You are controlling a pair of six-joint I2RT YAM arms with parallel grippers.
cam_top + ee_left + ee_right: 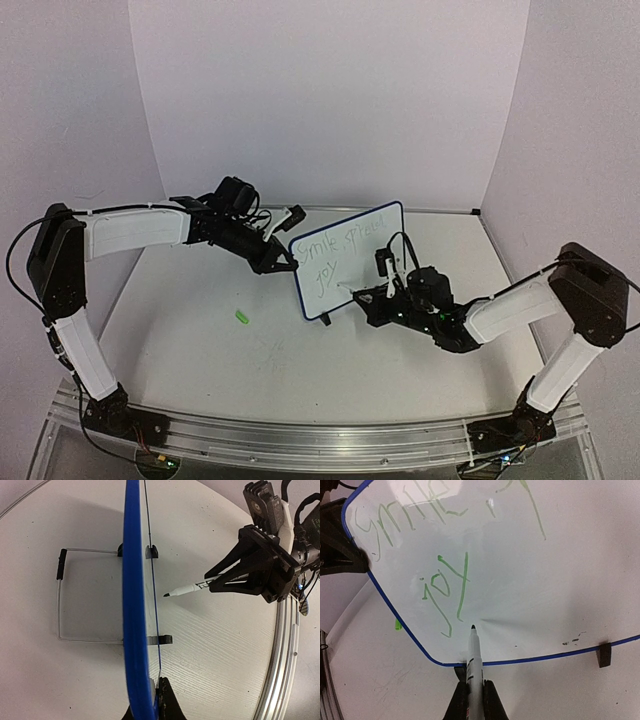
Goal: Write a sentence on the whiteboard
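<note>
The whiteboard (352, 268) stands upright and tilted at mid-table, with a blue frame. The sentence (338, 248), in green, reads about "smile spread" above "joy". My left gripper (284, 264) is shut on the board's left edge. In the left wrist view the board is edge-on (132, 605), pinched in my jaws (157, 700). My right gripper (374, 293) is shut on a white marker (474, 660). The marker's dark tip is just below the "joy" (446, 591) on the whiteboard (530, 585). In the left wrist view the marker (187, 588) stops a short way off the board.
A small green cap (241, 316) lies on the table left of the board and also shows in the right wrist view (398, 625). A thin wire stand (60, 600) props the board from behind. A metal rail (300, 430) runs along the near edge.
</note>
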